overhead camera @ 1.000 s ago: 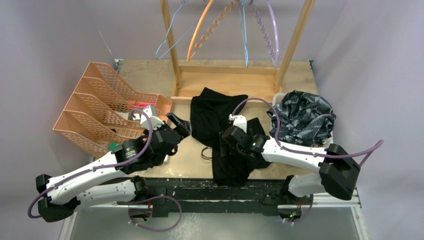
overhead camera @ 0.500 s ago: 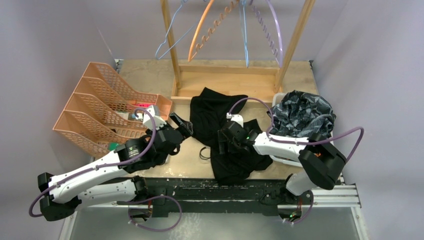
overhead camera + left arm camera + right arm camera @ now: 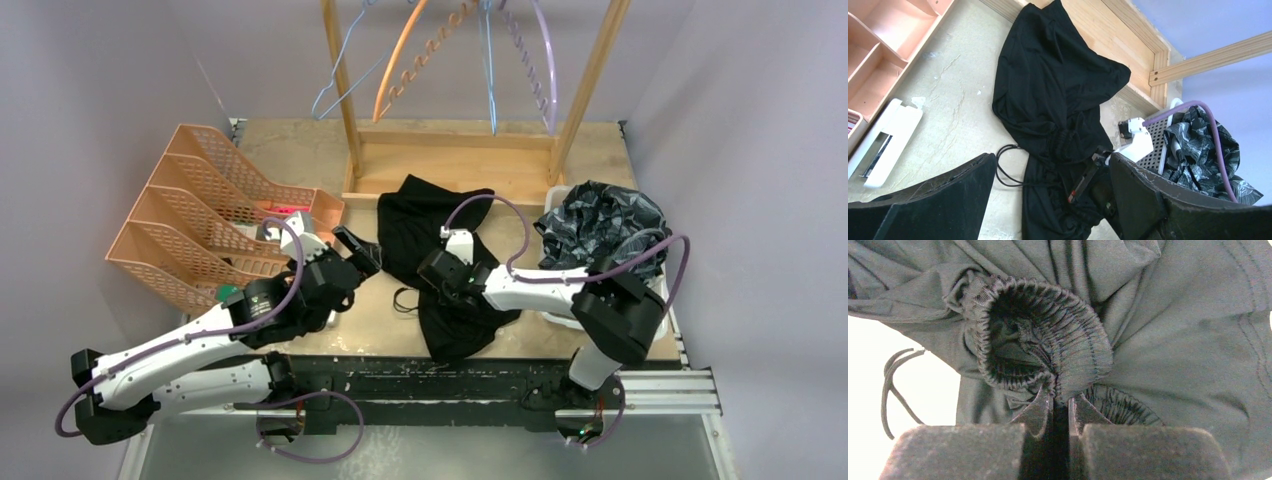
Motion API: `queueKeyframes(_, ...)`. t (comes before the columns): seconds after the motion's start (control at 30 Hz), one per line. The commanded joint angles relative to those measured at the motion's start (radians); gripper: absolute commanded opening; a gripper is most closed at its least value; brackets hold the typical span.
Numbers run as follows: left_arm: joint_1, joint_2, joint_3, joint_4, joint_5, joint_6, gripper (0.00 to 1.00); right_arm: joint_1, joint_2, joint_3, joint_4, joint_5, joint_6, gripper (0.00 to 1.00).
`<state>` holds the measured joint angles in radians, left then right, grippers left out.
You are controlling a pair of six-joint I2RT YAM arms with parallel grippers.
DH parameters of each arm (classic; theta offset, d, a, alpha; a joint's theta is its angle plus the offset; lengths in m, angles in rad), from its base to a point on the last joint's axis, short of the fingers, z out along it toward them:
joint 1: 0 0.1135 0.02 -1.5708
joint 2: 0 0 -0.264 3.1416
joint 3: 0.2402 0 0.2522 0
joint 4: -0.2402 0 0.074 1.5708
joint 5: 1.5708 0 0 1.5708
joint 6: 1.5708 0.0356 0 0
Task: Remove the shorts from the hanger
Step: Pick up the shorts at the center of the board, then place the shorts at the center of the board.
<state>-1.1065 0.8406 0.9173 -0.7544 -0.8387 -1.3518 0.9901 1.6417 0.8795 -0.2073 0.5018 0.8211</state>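
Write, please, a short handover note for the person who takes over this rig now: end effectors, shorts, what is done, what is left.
Right end effector: shut on the waistband of the black shorts, which lie on the table.
Left end effector: open, empty, beside those shorts.
Grey camouflage shorts: in the white basket at the right.
Done: the hangers in view are bare.
Left: probably moving the black shorts to the basket; no other pairs on the table.
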Motion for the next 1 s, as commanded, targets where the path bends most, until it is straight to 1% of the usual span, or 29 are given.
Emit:
queueKeyframes(0.0, 0.002, -0.033, -0.009, -0.011, -0.04, -0.017, 0.83, 0.046, -0.151, -0.01, -0.111, 0.075, 0.049, 0.0)
queueKeyframes(0.1, 0.003, -0.032, -0.014, -0.008, -0.041, -0.016, 0.83, 0.056, -0.322, -0.016, -0.111, 0.094, 0.031, 0.0)
queueKeyframes(0.2, 0.002, -0.018, -0.015, -0.007, -0.036, -0.015, 0.83, 0.055, -0.487, -0.044, -0.033, 0.038, -0.067, 0.0)
queueKeyframes(0.27, 0.002, -0.006, -0.02, -0.004, -0.035, -0.023, 0.83, 0.054, -0.587, -0.052, 0.019, -0.025, -0.141, 0.0)
queueKeyframes(0.33, 0.003, 0.004, -0.021, 0.001, -0.039, -0.032, 0.84, 0.055, -0.645, -0.043, 0.027, -0.055, -0.195, 0.0)
queueKeyframes(0.53, 0.003, 0.026, 0.013, -0.076, -0.084, -0.096, 0.87, 0.055, -0.808, -0.007, -0.065, -0.11, -0.26, 0.0)
queueKeyframes(0.63, 0.002, 0.02, 0.015, -0.076, -0.083, -0.1, 0.87, 0.053, -0.901, -0.012, -0.063, -0.199, -0.336, 0.0)
queueKeyframes(0.67, 0.002, 0.017, 0.012, -0.073, -0.082, -0.099, 0.87, 0.053, -0.92, 0.001, -0.094, -0.194, -0.344, 0.0)
queueKeyframes(0.7, 0.003, 0.013, 0.008, -0.068, -0.08, -0.099, 0.87, 0.053, -0.933, 0.023, -0.136, -0.16, -0.31, 0.0)
queueKeyframes(0.73, 0.002, 0.01, 0.006, -0.064, -0.078, -0.099, 0.86, 0.054, -0.947, 0.033, -0.157, -0.13, -0.288, 0.0)
queueKeyframes(0.8, 0.002, 0.005, 0.001, -0.063, -0.074, -0.098, 0.86, 0.053, -0.961, 0.029, -0.173, -0.122, -0.269, 0.0)
queueKeyframes(0.87, 0.002, 0.002, -0.004, -0.06, -0.072, -0.101, 0.86, 0.052, -0.9, 0.044, -0.223, -0.109, -0.231, 0.0)
queueKeyframes(0.97, 0.002, 0.0, -0.007, -0.043, -0.066, -0.097, 0.85, 0.051, -0.727, 0.068, -0.291, -0.072, -0.159, 0.0)
